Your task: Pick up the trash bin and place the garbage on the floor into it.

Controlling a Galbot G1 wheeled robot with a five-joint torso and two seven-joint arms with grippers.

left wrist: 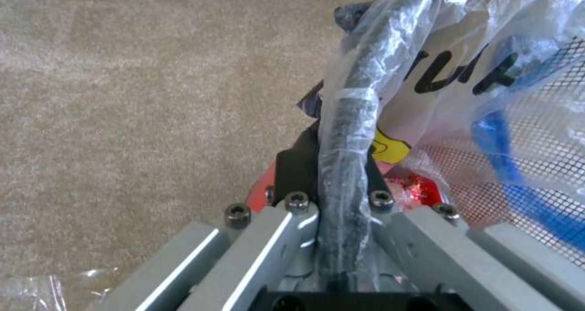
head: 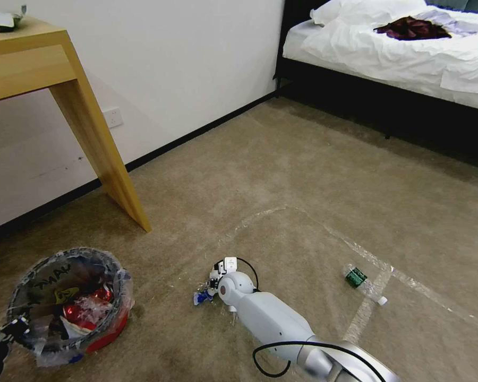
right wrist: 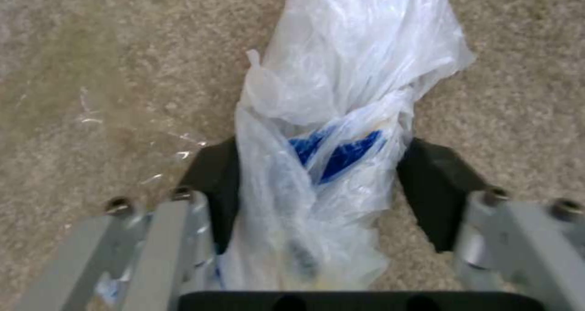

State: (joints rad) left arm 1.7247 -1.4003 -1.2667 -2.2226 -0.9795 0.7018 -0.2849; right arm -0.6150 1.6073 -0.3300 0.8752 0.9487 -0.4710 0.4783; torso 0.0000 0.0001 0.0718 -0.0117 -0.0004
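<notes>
R gripper (right wrist: 317,183) is down at the floor (head: 281,175), jaws part open w/ a crumpled clear plastic bag w/ blue print (right wrist: 341,119) sitting between the pads, not yet squeezed; best to close fully on the bunched middle so it can't slip out, then lift. L gripper (left wrist: 341,183) is clamped on the bag-lined rim of the red trash bin (head: 71,302), which sits near, to the robot's left, already holding red wrappers. A green-labelled bottle (head: 364,284) lies apart on the R.

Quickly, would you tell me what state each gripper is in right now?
Left gripper: shut on the bin rim.
Right gripper: open around a plastic bag on the floor.
</notes>
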